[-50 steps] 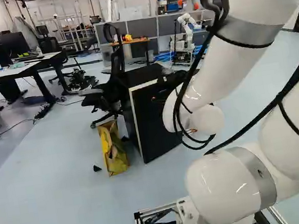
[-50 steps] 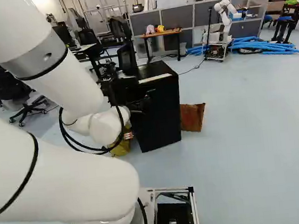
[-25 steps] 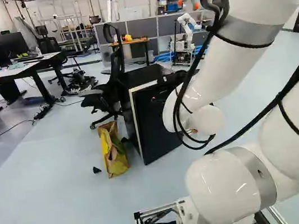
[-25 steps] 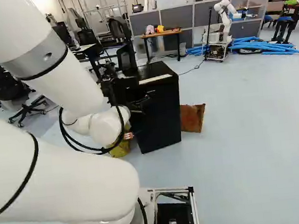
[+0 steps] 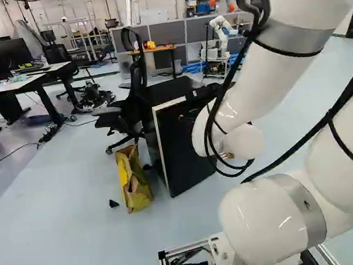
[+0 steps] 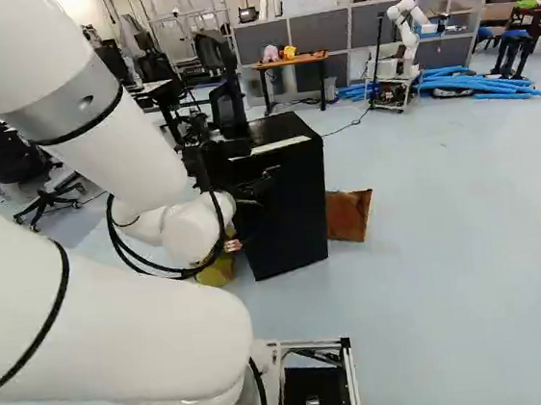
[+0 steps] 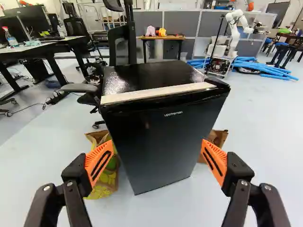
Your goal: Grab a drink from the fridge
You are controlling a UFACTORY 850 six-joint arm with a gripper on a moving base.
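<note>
My black gripper (image 6: 254, 187) is hard to make out against the dark fridge (image 6: 295, 209) in the right base view. In the wrist view the gripper (image 7: 155, 156) stands open, its orange-padded fingers wide apart with nothing held between them. Ahead of it stands the black fridge (image 7: 163, 142), upright, its closed door facing the gripper and a pale strip along the top front edge. The left base view shows the fridge (image 5: 186, 148) behind the arm's wrist. No drink is visible; the inside of the fridge is hidden.
A yellow-brown paper bag (image 5: 133, 179) stands beside the fridge, a brown one (image 6: 349, 214) at its other side. An office chair (image 5: 124, 117) is close by. Farther off are desks (image 5: 21, 83), a small wooden table (image 6: 291, 61), blue tubes (image 6: 480, 82) and another robot (image 6: 406, 33).
The base has moved slightly forward: the fridge and bags sit a little lower and nearer in the base views. The arm has not shifted against its lowest joint.
</note>
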